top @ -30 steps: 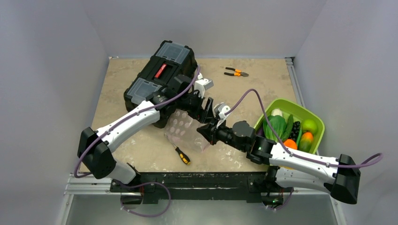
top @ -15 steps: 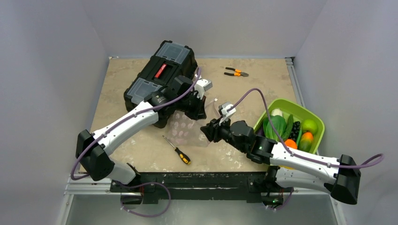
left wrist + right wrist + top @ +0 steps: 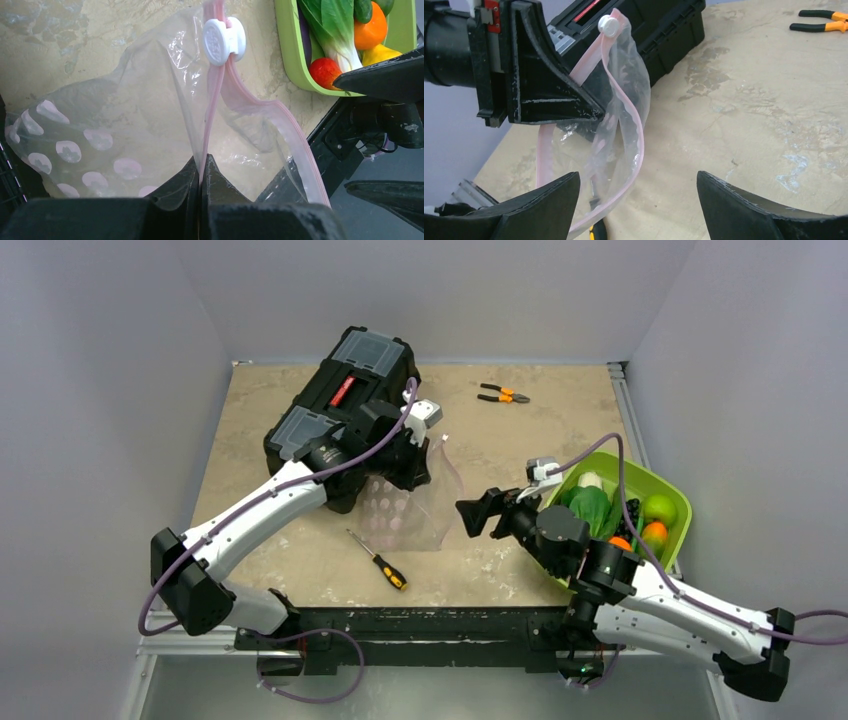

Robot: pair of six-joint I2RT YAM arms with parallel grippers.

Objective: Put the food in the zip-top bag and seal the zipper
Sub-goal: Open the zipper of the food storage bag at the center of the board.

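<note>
While all the food lay in the lime-green bowl at the table's right edge, nothing was bagged or sealed: the left gripper pinched the pink zipper, holding the zip-top bag agape beside the toolbox, and the right gripper gaped wide, empty.

Soft, even light, faint shadows, glints on the zip-top bag, close foreground slightly blurred

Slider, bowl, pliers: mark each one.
slider (image 3: pixel 223 41), left wrist view, middle of the white clip.
bowl (image 3: pixel 645 478), top view, far rim.
pliers (image 3: pixel 505 393), top view, where the orange handles meet.
</note>
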